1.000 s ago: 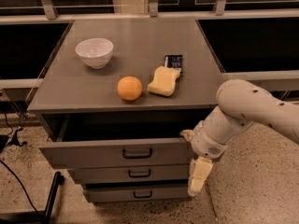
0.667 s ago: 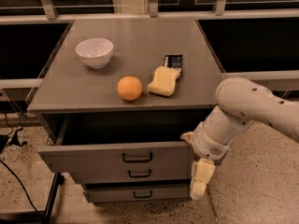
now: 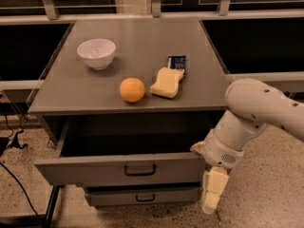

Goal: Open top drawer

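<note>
The top drawer (image 3: pixel 95 169) is a wide grey metal front with a black bar handle (image 3: pixel 139 170) at its centre. It stands pulled out from under the tabletop, and its dark inside shows. My gripper (image 3: pixel 212 194) hangs down from the white arm (image 3: pixel 256 113) at the right end of the drawer front, one finger over its top edge and the other in front of it. It is well to the right of the handle and holds nothing that I can see.
A narrower grey drawer (image 3: pixel 142 197) sits shut below. On the grey tabletop (image 3: pixel 142 37) are a white bowl (image 3: pixel 96 52), an orange (image 3: pixel 132 90), a yellow sponge (image 3: pixel 167 83) and a dark packet (image 3: pixel 176 63). Cables lie on the floor at left (image 3: pixel 14 141).
The top drawer has slid further out toward the camera. My arm and gripper have moved toward the camera at its right end.
</note>
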`<action>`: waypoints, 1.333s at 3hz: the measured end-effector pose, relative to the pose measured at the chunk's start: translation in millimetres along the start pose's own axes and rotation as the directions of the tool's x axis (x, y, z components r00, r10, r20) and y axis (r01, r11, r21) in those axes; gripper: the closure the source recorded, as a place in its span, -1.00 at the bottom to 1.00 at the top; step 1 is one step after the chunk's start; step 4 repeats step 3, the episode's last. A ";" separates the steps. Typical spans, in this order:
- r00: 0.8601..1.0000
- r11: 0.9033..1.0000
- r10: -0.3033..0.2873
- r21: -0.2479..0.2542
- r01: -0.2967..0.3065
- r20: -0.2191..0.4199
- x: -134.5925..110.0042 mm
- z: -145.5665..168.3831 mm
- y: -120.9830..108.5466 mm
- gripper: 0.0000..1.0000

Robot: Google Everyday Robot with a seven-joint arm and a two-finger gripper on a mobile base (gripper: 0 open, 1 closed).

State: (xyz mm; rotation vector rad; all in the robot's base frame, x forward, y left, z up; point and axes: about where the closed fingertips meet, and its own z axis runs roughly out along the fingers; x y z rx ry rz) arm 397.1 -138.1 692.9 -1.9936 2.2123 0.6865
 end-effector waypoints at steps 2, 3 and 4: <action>0.991 0.982 0.119 -0.152 -0.108 0.067 17.4 -8.5 45.0 -1.00; 0.991 0.982 0.119 -0.152 -0.108 0.067 17.4 -8.5 45.0 -1.00; 0.991 0.982 0.119 -0.152 -0.108 0.067 17.4 -8.5 45.0 -1.00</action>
